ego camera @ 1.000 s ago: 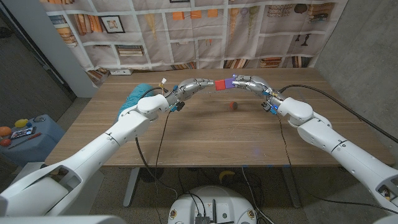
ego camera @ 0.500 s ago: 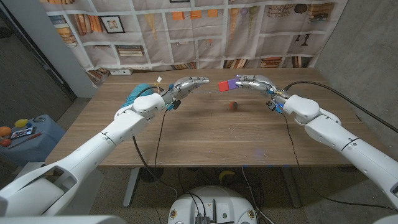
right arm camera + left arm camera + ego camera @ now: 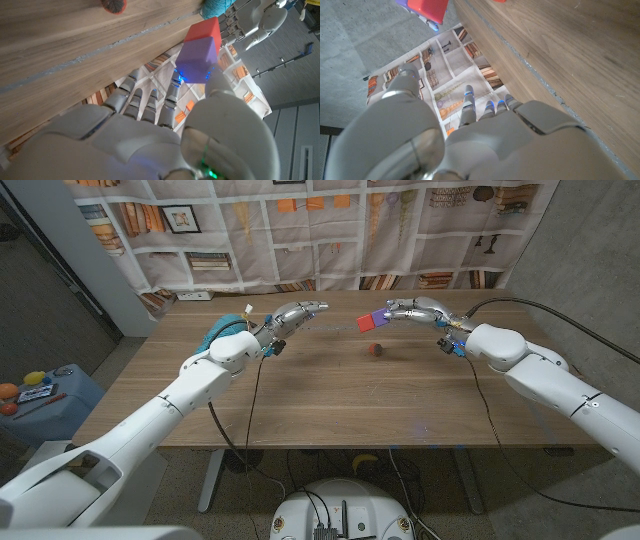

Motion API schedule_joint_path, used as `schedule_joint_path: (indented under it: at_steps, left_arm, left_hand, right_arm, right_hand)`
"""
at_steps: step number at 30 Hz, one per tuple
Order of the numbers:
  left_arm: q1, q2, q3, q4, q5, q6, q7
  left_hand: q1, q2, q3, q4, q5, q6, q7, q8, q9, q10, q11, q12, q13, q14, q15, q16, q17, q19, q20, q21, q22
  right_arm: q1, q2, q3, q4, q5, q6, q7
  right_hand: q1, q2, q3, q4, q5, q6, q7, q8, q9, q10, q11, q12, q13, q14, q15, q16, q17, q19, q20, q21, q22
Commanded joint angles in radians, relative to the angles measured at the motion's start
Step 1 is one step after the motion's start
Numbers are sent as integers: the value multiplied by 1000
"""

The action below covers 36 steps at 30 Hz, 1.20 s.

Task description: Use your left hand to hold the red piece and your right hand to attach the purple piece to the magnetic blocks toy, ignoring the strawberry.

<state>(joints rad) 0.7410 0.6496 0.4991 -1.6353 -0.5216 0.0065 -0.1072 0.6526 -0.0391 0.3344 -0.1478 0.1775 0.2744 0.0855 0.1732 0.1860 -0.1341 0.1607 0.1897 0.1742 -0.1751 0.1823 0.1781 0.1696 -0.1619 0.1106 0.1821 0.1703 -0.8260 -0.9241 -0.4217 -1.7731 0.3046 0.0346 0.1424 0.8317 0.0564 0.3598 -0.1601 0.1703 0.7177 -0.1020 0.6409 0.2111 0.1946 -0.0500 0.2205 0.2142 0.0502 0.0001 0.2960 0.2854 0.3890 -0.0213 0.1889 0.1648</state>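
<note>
My right hand holds the purple piece above the far middle of the table. The red piece sticks to the purple one's free side, and the pair hangs in the air. In the right wrist view the purple piece sits at my fingertips with the red piece joined beyond it. My left hand hovers a short way to the left of the pair with its fingers stretched out and nothing in them. The red piece is apart from that hand's fingertips in the left wrist view.
A small strawberry lies on the wooden table just below the held pieces. A teal fuzzy object sits by my left forearm. A printed bookshelf backdrop hangs behind the table's far edge.
My left hand has drawn back to the left. My right hand has carried the joined red and purple pieces slightly to the right.
</note>
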Motion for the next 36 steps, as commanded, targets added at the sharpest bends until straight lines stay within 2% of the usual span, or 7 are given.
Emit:
schedule_joint_path:
  at_steps: [1,13,18,24,29,36]
  left_arm:
    - [27,-21,-26,25,-1,-61,48]
    - [81,-33,-64,9,-10,-106,122]
    - [99,-34,-75,-1,-11,-112,147]
    - [111,-39,-82,0,-6,-121,171]
    - [133,-51,-92,2,-15,-139,193]
    - [153,-59,-102,4,-22,-150,213]
  left_hand:
    - [-6,2,1,6,5,-15,-4,-1,-1,12,-1,9,2,-71,-4,9,4,13,1,12,4]
    - [-16,10,2,7,5,-24,-8,4,-2,27,-9,13,2,-48,-12,13,4,36,-6,18,4]
    - [-29,16,1,11,5,-51,-12,-2,-3,36,-22,14,2,-35,-17,14,4,48,-5,20,3]
    - [-47,23,-2,16,4,-89,-31,-5,-4,43,-33,14,2,-24,-24,13,4,65,-16,23,3]
    - [-65,28,-4,18,3,-94,-45,2,-6,68,-46,20,2,5,-40,17,3,98,-30,30,3]
    - [-73,31,-5,18,3,-96,-49,4,-6,82,-53,22,1,19,-46,18,3,109,-33,31,3]
  right_arm:
    - [9,-83,2,-100,-96,-101,-5]
    - [28,-155,-12,-201,-216,-215,18]
    - [41,-168,-22,-226,-260,-250,34]
    - [69,-187,-47,-259,-335,-302,71]
    - [89,-195,-67,-271,-392,-319,100]
    - [117,-197,-94,-282,-469,-344,143]
  right_hand:
    - [42,41,-3,0,5,126,-119,9,7,4,-3,-4,3,2,1,0,5,0,3,0,3]
    - [44,41,-5,-1,5,129,-119,11,11,6,-7,-3,3,3,-2,0,5,2,3,1,3]
    - [45,40,-6,-1,4,129,-119,12,12,6,-9,-3,3,3,-2,0,5,3,3,1,3]
    - [47,39,-7,-2,4,130,-119,13,13,9,-10,-3,3,4,-5,0,5,5,2,2,3]
    - [48,39,-8,-3,4,131,-119,14,15,9,-11,-3,3,7,-6,1,6,7,-2,3,3]
    - [49,38,-9,-3,5,133,-119,15,16,12,-12,-2,3,11,-6,2,6,10,-3,3,3]
